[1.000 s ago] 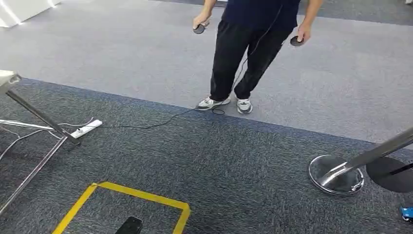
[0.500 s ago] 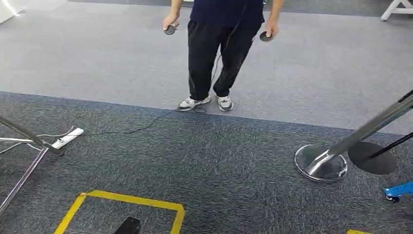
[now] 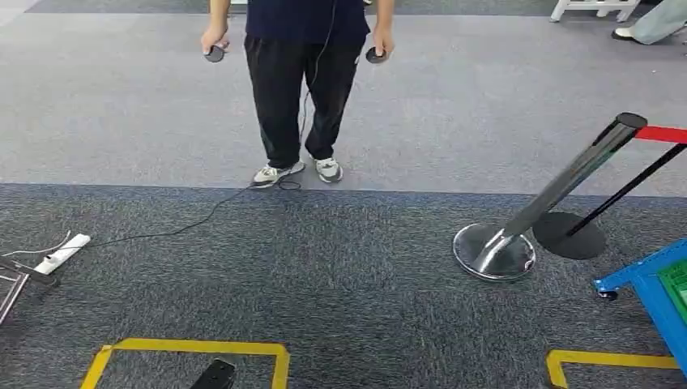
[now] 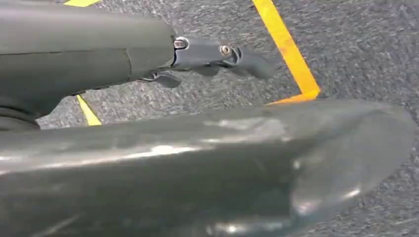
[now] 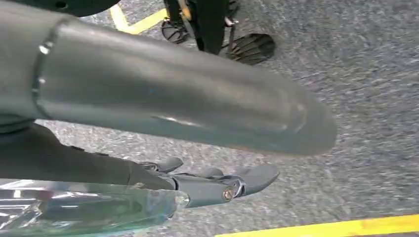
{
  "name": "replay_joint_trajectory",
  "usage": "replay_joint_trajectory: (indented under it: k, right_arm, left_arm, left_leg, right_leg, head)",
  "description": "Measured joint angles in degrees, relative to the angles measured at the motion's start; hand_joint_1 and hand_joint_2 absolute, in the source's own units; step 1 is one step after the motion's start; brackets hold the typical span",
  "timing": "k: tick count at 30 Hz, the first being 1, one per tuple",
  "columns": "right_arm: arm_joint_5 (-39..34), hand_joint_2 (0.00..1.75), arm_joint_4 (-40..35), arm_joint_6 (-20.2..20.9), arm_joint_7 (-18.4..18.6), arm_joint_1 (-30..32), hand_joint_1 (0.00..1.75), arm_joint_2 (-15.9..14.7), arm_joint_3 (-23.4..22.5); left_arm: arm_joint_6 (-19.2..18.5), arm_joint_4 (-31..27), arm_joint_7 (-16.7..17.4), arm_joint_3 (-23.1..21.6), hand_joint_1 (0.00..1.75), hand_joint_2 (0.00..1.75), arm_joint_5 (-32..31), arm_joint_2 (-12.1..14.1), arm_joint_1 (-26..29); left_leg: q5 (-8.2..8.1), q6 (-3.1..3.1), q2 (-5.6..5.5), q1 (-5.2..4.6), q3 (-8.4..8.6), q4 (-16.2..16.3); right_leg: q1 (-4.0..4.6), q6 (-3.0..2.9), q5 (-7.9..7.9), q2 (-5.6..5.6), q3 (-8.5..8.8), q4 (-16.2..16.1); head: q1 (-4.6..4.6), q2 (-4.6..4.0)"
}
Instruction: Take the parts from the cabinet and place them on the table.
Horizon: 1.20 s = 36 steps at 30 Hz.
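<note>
A blue cabinet frame (image 3: 644,285) with a green bin (image 3: 677,285) in it comes in at the right edge of the head view; no parts can be made out in it. My left hand (image 4: 212,52) hangs over the dark carpet with straight fingers and nothing between them and the thumb. Over the carpet too, my right hand (image 5: 217,187) hangs with its fingers stretched out and empty. A glossy clear shape (image 5: 74,210) lies beside its wrist; I cannot tell what it is.
A person (image 3: 300,81) stands ahead holding two round controllers, with a cable (image 3: 178,231) trailing to a power strip (image 3: 61,253). A chrome stanchion (image 3: 559,190) with a red belt (image 3: 664,134) leans right of centre. Yellow tape outlines (image 3: 194,348) mark the carpet near me.
The whole picture has slid left: the camera has turned to the right. The metal frame at the left has nearly left the view, and the blue cabinet has come in at the right.
</note>
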Motion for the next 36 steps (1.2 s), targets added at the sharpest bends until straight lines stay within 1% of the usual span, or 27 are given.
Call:
replay_joint_trajectory:
  k: [2, 3, 4, 5, 6, 7, 8, 9, 11, 12, 13, 14, 17, 19, 20, 22, 23, 24, 25, 26, 27, 28, 30, 32, 33, 34, 36]
  right_arm:
    - [0.0, 0.0, 0.0, 0.0, 0.02, 0.37, 0.0, 0.0, 0.0]
    - [0.0, 0.0, 0.0, 0.0, 0.02, 0.47, 0.0, 0.02, 0.0]
    - [0.02, 0.0, 0.09, 0.07, 0.04, 0.37, 0.0, 0.11, 0.0]
    - [0.02, 0.0, 0.09, 0.09, 0.04, 0.15, 0.0, 0.13, 0.0]
    - [0.0, 0.0, 0.09, 0.09, 0.04, 0.0, 0.0, 0.13, 0.0]
    - [0.0, 0.0, 0.09, 0.09, 0.04, 0.03, 0.0, 0.13, 0.0]
    - [0.0, 0.0, 0.09, 0.09, 0.04, 0.15, 0.0, 0.13, 0.0]
    - [0.0, 0.0, 0.09, 0.07, 0.04, 0.3, 0.0, 0.13, 0.0]
    - [0.0, 0.0, 0.09, 0.07, 0.04, 0.29, 0.0, 0.13, 0.0]
    - [0.0, 0.0, 0.09, 0.07, 0.04, 0.15, 0.0, 0.13, 0.0]
    - [0.0, 0.0, 0.11, 0.09, 0.04, -0.19, 0.0, 0.13, 0.0]
    - [0.02, 0.0, 0.11, 0.11, 0.05, -0.36, 0.0, 0.13, 0.0]
    - [0.04, 0.0, 0.15, 0.13, 0.17, -0.15, 0.0, 0.13, 0.02]
    - [0.09, 0.0, 0.17, 0.2, 0.31, -0.1, 0.0, 0.13, 0.0]
    - [0.11, 0.0, 0.17, 0.18, 0.28, -0.27, 0.0, 0.13, 0.0]
    - [0.13, 0.0, 0.17, 0.31, 0.28, -0.4, 0.0, 0.13, 0.0]
    - [0.15, 0.0, 0.17, 0.44, 0.28, -0.34, 0.0, 0.13, 0.0]
    - [0.18, 0.0, 0.2, 0.57, 0.28, -0.16, 0.0, 0.13, 0.0]
    - [0.22, 0.0, 0.24, 0.63, 0.28, -0.1, 0.0, 0.13, 0.0]
    - [0.28, 0.0, 0.26, 0.65, 0.28, -0.14, 0.0, 0.15, 0.0]
    - [0.33, 0.0, 0.28, 0.72, 0.28, -0.24, 0.0, 0.15, 0.0]
    - [0.33, 0.0, 0.28, 0.74, 0.28, -0.34, 0.0, 0.15, 0.0]
    - [0.35, 0.0, 0.28, 0.79, 0.28, -0.33, 0.0, 0.15, 0.0]
    - [0.33, 0.0, 0.33, 0.79, 0.35, 0.07, 0.0, 0.15, 0.0]
    - [0.31, 0.0, 0.35, 0.77, 0.37, 0.13, 0.0, 0.15, 0.0]
    - [0.24, 0.0, 0.41, 0.89, 0.37, 0.1, 0.0, 0.24, 0.0]
    - [0.2, 0.0, 0.48, 1.05, 0.26, -0.29, 0.0, 0.37, 0.0]
  left_arm:
    - [0.0, 0.0, -0.04, 0.0, 0.0, 0.0, 0.02, 0.0, -0.06]
    - [0.0, 0.0, -0.07, 0.0, 0.0, 0.0, 0.02, 0.0, -0.15]
    - [0.0, 0.0, -0.11, 0.0, 0.0, 0.0, 0.07, 0.0, -0.13]
    - [0.0, 0.0, -0.11, 0.0, 0.0, 0.0, 0.09, 0.0, 0.0]
    - [0.0, 0.0, -0.11, 0.02, 0.0, 0.0, 0.15, 0.0, 0.15]
    - [0.0, 0.0, -0.11, 0.02, 0.0, 0.0, 0.2, 0.02, 0.23]
    - [0.0, 0.0, -0.11, 0.02, 0.0, 0.0, 0.22, 0.02, 0.22]
    - [0.0, 0.0, -0.11, 0.02, 0.0, 0.0, 0.28, 0.02, 0.16]
    - [0.0, 0.0, -0.11, 0.02, 0.0, 0.0, 0.35, 0.0, 0.14]
    - [0.0, 0.0, -0.09, 0.02, 0.0, 0.0, 0.35, 0.0, 0.13]
    - [0.0, 0.0, -0.11, 0.02, 0.0, 0.0, 0.35, 0.07, 0.13]
    - [0.0, 0.0, -0.09, 0.0, 0.0, 0.0, 0.35, 0.09, 0.13]
    - [0.0, 0.0, -0.09, 0.02, 0.0, 0.0, 0.35, 0.11, 0.01]
    - [0.09, 0.0, -0.09, 0.0, 0.0, 0.0, 0.37, 0.09, -0.14]
    - [0.09, 0.0, -0.09, 0.0, 0.0, 0.0, 0.37, 0.09, -0.09]
    - [0.11, 0.0, -0.11, 0.0, 0.0, 0.0, 0.39, 0.09, 0.08]
    - [0.18, 0.0, -0.09, 0.0, 0.0, 0.0, 0.42, 0.09, 0.17]
    - [0.2, 0.0, -0.11, 0.0, 0.0, 0.0, 0.42, 0.11, 0.19]
    - [0.35, 0.0, -0.09, 0.02, 0.0, 0.0, 0.42, 0.13, 0.15]
    - [0.39, 0.0, -0.11, 0.02, 0.0, 0.0, 0.42, 0.17, 0.1]
    - [0.39, 0.0, -0.11, 0.0, 0.0, 0.0, 0.42, 0.2, 0.05]
    - [0.41, 0.0, -0.11, 0.02, 0.0, 0.0, 0.42, 0.2, 0.01]
    - [0.44, 0.0, -0.09, 0.0, 0.0, 0.0, 0.39, 0.2, -0.1]
    - [0.5, 0.0, -0.09, 0.02, 0.0, 0.0, 0.39, 0.24, -0.12]
    - [0.59, 0.0, -0.09, 0.02, 0.0, 0.0, 0.42, 0.24, -0.12]
    - [0.68, 0.0, -0.09, 0.02, 0.0, 0.0, 0.42, 0.28, -0.16]
    - [0.76, 0.0, -0.09, 0.02, 0.0, 0.0, 0.42, 0.33, 0.05]
  left_leg:
    - [0.65, 1.07, 1.09, 0.23, 0.14, -0.63]
    - [0.69, 1.37, 1.54, 0.16, 0.16, -0.62]
    - [0.65, 1.75, 2.05, 0.05, 0.12, -0.62]
    - [0.63, 1.85, 2.7, -0.18, 0.13, -0.6]
    - [0.57, 1.96, 3.5, -0.37, 0.09, -0.58]
    - [0.56, 1.99, 4.14, -0.49, 0.09, -0.57]
    - [0.54, 2.0, 4.66, -0.54, 0.13, -0.56]
    - [0.52, 1.99, 5.15, -0.55, 0.16, -0.56]
    - [0.33, 1.7, 5.98, -0.55, 0.37, -0.52]
    - [0.14, 1.4, 6.46, -0.64, 0.52, -0.37]
    - [-0.25, 0.98, 6.84, -1.26, 0.39, 0.12]
    - [-0.24, 0.81, 7.23, -1.3, 0.43, 0.1]
    - [-0.35, 0.29, 8.55, -1.08, 0.51, 0.1]
    - [-2.81, -0.48, 5.21, -0.82, -0.65, 2.93]
    - [-5.2, -0.65, 4.35, -0.69, -2.61, 7.22]
    - [-8.69, -0.74, 3.78, -0.6, -7.06, 16.08]
    - [-8.73, -0.67, 3.68, -0.6, -8.31, 18.07]
    - [-7.34, -0.54, 3.63, -0.61, -8.12, 17.21]
    - [-4.88, -0.34, 3.53, -0.61, -6.73, 14.05]
    - [-2.28, -0.15, 3.07, -0.6, -4.55, 9.49]
    - [-0.22, 0.01, 1.65, -0.52, -2.23, 4.86]
    - [0.26, 0.02, -1.17, -0.33, -0.64, 1.36]
    - [-0.04, 0.08, -0.65, -0.39, -0.45, 0.41]
    - [0.36, 0.86, 0.15, -0.58, -0.46, 0.15]
    - [0.78, 1.38, 0.92, -0.21, -0.3, -0.41]
    - [0.81, 1.71, 1.36, -0.27, -0.3, -0.47]
    - [0.78, 1.91, 2.68, -0.49, -0.32, -0.44]
  right_leg:
    - [-0.23, 0.78, 0.15, 0.57, -0.64, -0.1]
    - [0.03, 0.77, -1.03, -1.95, -1.24, 1.36]
    - [0.15, 0.84, -3.16, -3.76, -2.76, 4.71]
    - [0.13, 0.97, -5.51, -4.79, -4.9, 9.39]
    - [0.13, 1.01, -7.6, -5.3, -7.26, 14.43]
    - [0.14, 1.04, -8.63, -5.49, -8.78, 17.88]
    - [0.14, 1.04, -8.21, -5.52, -8.81, 18.29]
    - [0.15, 1.0, -6.66, -5.56, -7.38, 15.99]
    - [0.15, 0.85, -2.61, -6.58, -2.16, 6.91]
    - [0.19, 0.77, -1.46, -8.63, 0.52, 2.62]
    - [0.75, 0.55, -2.3, -10.18, 1.2, 0.9]
    - [0.53, -0.2, -1.98, -9.04, 1.18, 1.14]
    - [0.7, -1.12, -1.76, -7.56, 0.74, 1.16]
    - [0.39, -1.72, -1.47, -6.65, 0.65, 1.04]
    - [0.37, -2.11, -1.41, -6.14, 0.49, 1.04]
    - [0.44, -2.29, -1.3, -4.87, 0.26, 1.05]
    - [0.46, -2.3, -1.27, -4.21, 0.21, 1.05]
    - [0.46, -2.27, -1.22, -3.62, 0.22, 1.05]
    - [0.45, -2.18, -1.15, -2.99, 0.22, 1.05]
    - [0.38, -2.01, -1.05, -2.37, 0.24, 1.05]
    - [0.27, -1.83, -0.94, -1.87, 0.22, 1.05]
    - [0.48, -1.51, -0.89, -1.34, 0.05, 1.23]
    - [0.43, -0.86, -0.63, -0.51, -0.47, 1.14]
    - [0.14, 0.07, -0.21, 0.28, -0.79, 0.62]
    - [0.1, 0.18, -0.41, -0.09, -1.22, 1.12]
    - [0.45, 0.29, -2.09, -2.76, -2.08, 3.11]
    - [0.41, 0.63, -6.75, -4.87, -5.91, 11.55]
  head:
    - [0.04, 0.0]
    - [0.24, 0.0]
    - [0.52, 0.0]
    - [0.5, 0.0]
    - [0.44, 0.0]
    - [0.5, 0.0]
    - [0.44, 0.0]
    - [0.5, 0.0]
    - [0.5, 0.0]
    - [0.5, 0.0]
    - [0.66, 0.0]
    - [0.23, 0.0]
    - [0.13, 0.0]
    - [-0.04, 0.0]
    - [0.0, 0.0]
    - [0.0, 0.0]
    - [-0.02, 0.0]
    - [0.0, 0.0]
    - [0.02, 0.0]
    - [0.0, 0.0]
    - [0.0, 0.0]
    - [-0.04, 0.0]
    - [0.0, 0.0]
    - [-0.02, 0.0]
    - [0.0, 0.0]
    - [0.24, 0.0]
    - [0.2, 0.0]
